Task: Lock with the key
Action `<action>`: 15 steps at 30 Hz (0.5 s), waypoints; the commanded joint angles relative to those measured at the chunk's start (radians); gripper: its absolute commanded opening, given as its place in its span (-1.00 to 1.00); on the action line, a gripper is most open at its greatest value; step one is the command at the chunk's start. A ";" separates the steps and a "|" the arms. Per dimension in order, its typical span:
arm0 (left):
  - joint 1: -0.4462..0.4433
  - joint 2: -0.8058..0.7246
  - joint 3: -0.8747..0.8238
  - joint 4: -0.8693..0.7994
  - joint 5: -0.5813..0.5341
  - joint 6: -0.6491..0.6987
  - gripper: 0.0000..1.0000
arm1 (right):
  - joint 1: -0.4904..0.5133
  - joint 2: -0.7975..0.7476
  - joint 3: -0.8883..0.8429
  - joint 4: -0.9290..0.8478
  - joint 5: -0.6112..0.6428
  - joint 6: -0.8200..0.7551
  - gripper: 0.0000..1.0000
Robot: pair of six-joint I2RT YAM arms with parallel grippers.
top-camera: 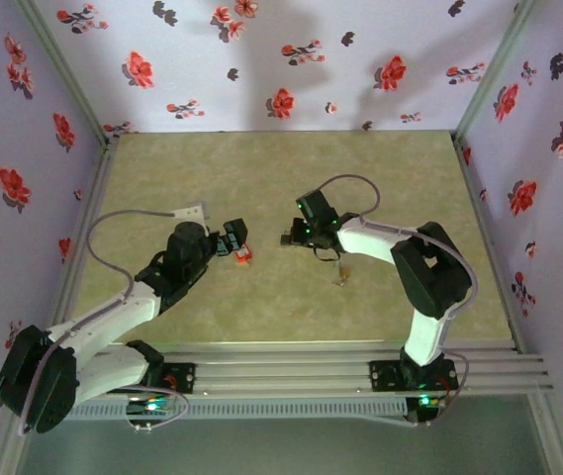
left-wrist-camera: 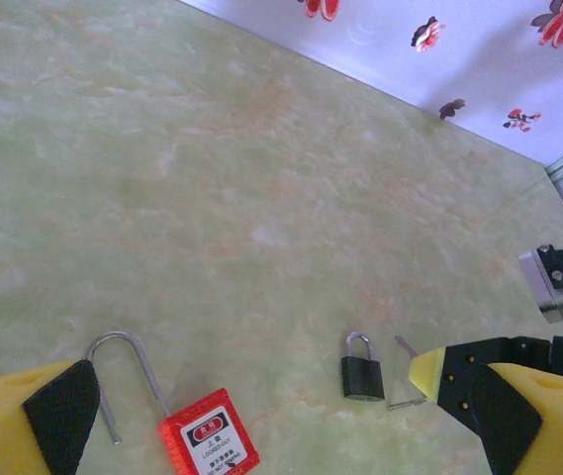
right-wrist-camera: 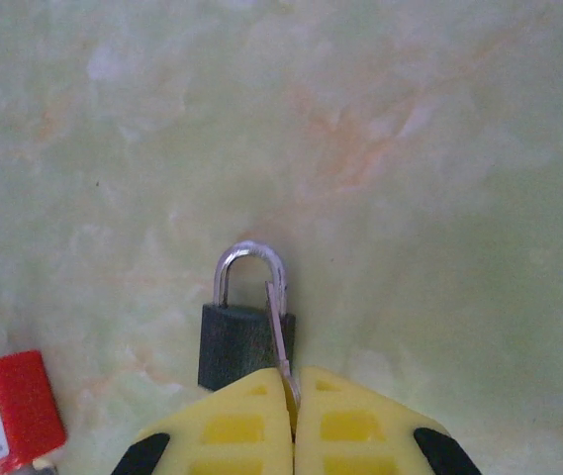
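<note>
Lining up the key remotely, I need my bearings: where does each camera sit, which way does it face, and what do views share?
Top external: above and behind the bases, facing down on the table; left arm and right arm show.
Left wrist: well above the table, facing across it to the red padlock; the open left pincer shows at bottom.
Right wrist: facing down at the small dark padlock; the right pincer, shut on the key, shows at bottom.
Shared: both wrist views hold both padlocks.

Red padlock (left-wrist-camera: 208,436) bears a white label (left-wrist-camera: 215,442) (print unreadable).
</note>
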State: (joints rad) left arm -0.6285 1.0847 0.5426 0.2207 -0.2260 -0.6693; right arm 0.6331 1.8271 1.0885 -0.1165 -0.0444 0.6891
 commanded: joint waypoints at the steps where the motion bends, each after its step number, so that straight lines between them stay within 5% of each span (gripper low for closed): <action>1: -0.005 0.000 -0.016 0.042 -0.053 0.028 0.99 | -0.011 0.049 0.033 -0.021 0.000 -0.013 -1.00; 15: -0.011 0.006 -0.006 0.034 -0.064 0.042 0.99 | -0.026 0.128 0.086 -0.048 0.002 -0.040 -0.99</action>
State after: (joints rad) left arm -0.6315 1.1057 0.5373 0.2291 -0.2592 -0.6498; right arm 0.6132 1.9278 1.1439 -0.1333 -0.0494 0.6735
